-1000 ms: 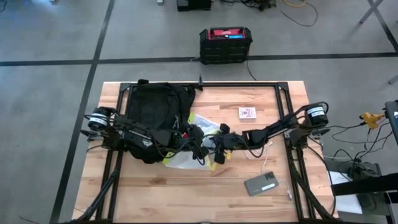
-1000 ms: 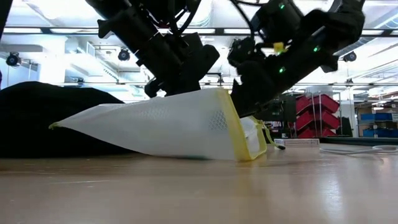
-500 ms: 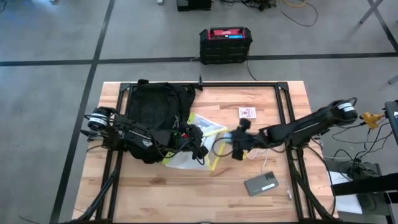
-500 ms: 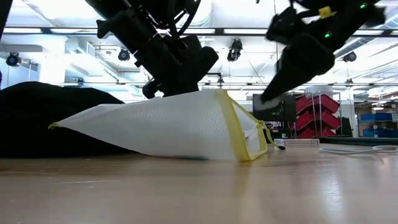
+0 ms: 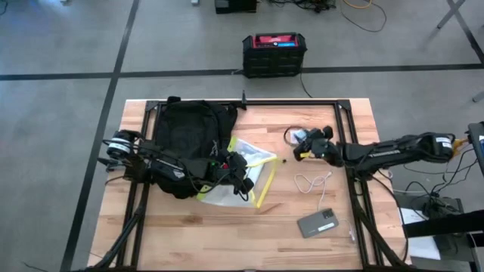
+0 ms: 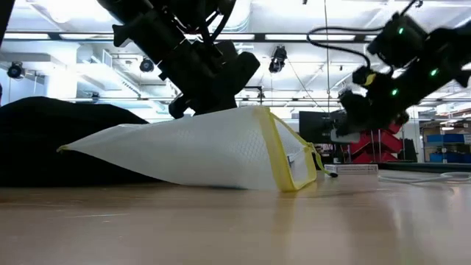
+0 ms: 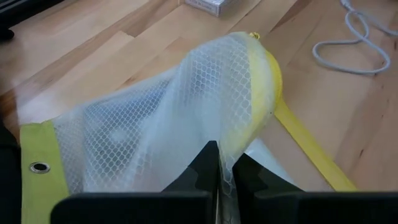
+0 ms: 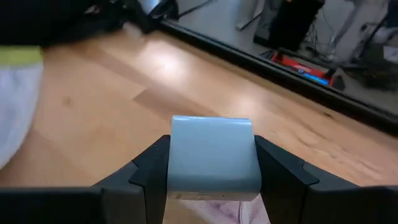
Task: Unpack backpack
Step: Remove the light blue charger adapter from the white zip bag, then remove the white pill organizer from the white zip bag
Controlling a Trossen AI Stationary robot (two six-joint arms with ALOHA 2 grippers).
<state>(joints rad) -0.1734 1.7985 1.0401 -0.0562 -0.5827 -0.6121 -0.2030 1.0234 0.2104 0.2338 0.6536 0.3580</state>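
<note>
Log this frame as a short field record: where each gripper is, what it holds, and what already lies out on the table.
left gripper: shut on the mesh pouch, beside the backpack
right gripper: shut on a pale blue-white block, above the card deck
already out on the table: white cable, grey phone
pouch state: white mesh, yellow-edged, resting on the wood
</note>
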